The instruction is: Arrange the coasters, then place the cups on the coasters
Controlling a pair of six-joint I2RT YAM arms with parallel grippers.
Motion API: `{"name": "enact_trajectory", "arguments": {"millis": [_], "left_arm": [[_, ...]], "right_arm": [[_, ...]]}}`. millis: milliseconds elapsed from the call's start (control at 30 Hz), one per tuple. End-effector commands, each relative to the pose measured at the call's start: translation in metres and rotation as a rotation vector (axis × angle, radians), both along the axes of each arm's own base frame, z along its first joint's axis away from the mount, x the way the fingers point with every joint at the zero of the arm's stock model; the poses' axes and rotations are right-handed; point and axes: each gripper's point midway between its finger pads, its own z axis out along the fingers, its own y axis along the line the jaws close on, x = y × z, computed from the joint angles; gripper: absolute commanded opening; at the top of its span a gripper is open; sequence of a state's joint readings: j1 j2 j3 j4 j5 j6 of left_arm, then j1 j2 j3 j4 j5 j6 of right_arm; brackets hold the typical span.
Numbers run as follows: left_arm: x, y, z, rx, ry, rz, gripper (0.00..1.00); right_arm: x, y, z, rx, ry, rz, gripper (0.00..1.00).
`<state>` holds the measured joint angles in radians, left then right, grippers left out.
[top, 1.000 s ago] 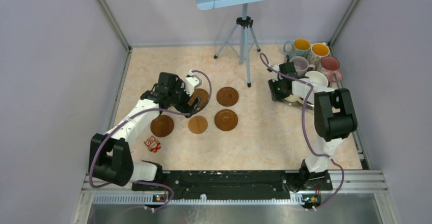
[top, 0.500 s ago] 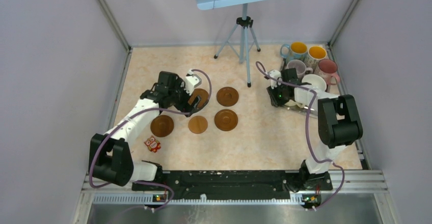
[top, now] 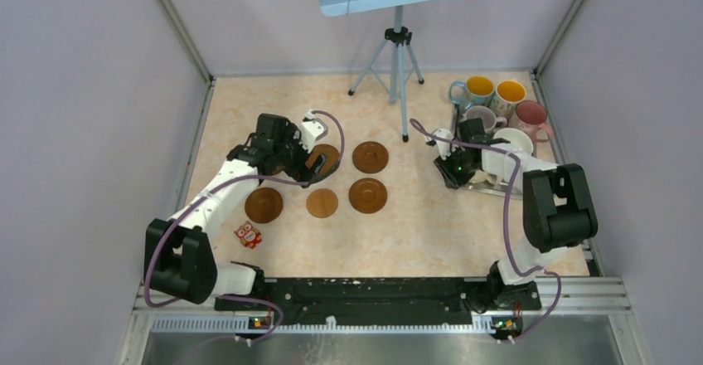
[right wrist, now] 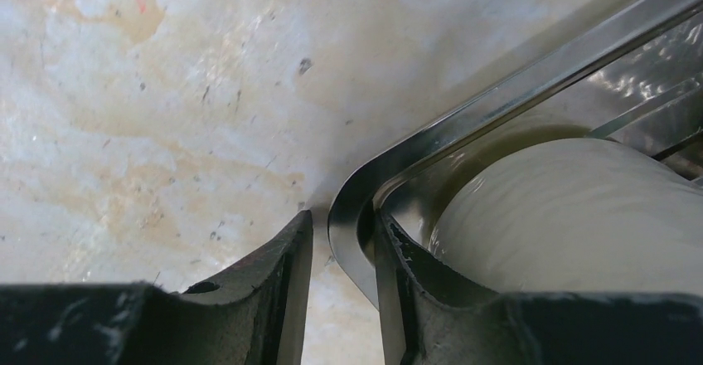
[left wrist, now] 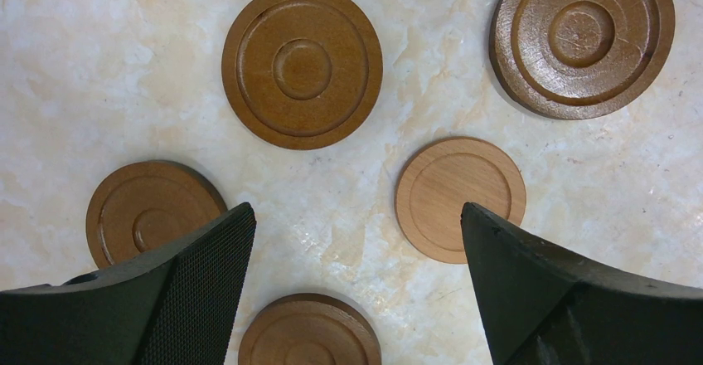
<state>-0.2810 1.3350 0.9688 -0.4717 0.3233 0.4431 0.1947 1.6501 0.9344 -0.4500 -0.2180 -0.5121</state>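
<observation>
The tripod [top: 398, 75] stands at the far middle of the surface [top: 431, 224]. Left of it and nearer lie the coasters [top: 370, 157], spread in a loose cluster with none touching. The owl figure [top: 247, 234] sits just before the leftmost one. Right of the tripod the cups [top: 507, 93] bunch in the far corner. The tray [right wrist: 514, 87] lies under them, with all the cups in it.
</observation>
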Motion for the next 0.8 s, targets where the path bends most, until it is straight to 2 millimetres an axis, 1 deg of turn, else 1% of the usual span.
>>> {"name": "enact_trajectory", "arguments": {"millis": [0, 267, 600, 667, 767], "left_arm": [[0.012, -0.002, 0.030, -0.021, -0.093, -0.004, 0.99], [0.015, -0.002, 0.031, -0.019, -0.099, -0.004, 0.99], [0.020, -0.003, 0.038, -0.017, -0.110, -0.005, 0.99], [0.020, -0.003, 0.037, -0.014, -0.111, -0.004, 0.99], [0.019, -0.002, 0.034, -0.009, -0.104, -0.001, 0.99]], "right_arm": [[-0.123, -0.016, -0.033, -0.085, 0.445, 0.078, 0.33], [-0.144, -0.021, -0.031, -0.126, 0.485, 0.175, 0.35], [-0.181, -0.030, -0.030, -0.230, 0.569, 0.296, 0.37], [-0.187, -0.034, -0.031, -0.250, 0.586, 0.303, 0.37], [-0.189, -0.037, -0.028, -0.268, 0.604, 0.308, 0.38]]}}
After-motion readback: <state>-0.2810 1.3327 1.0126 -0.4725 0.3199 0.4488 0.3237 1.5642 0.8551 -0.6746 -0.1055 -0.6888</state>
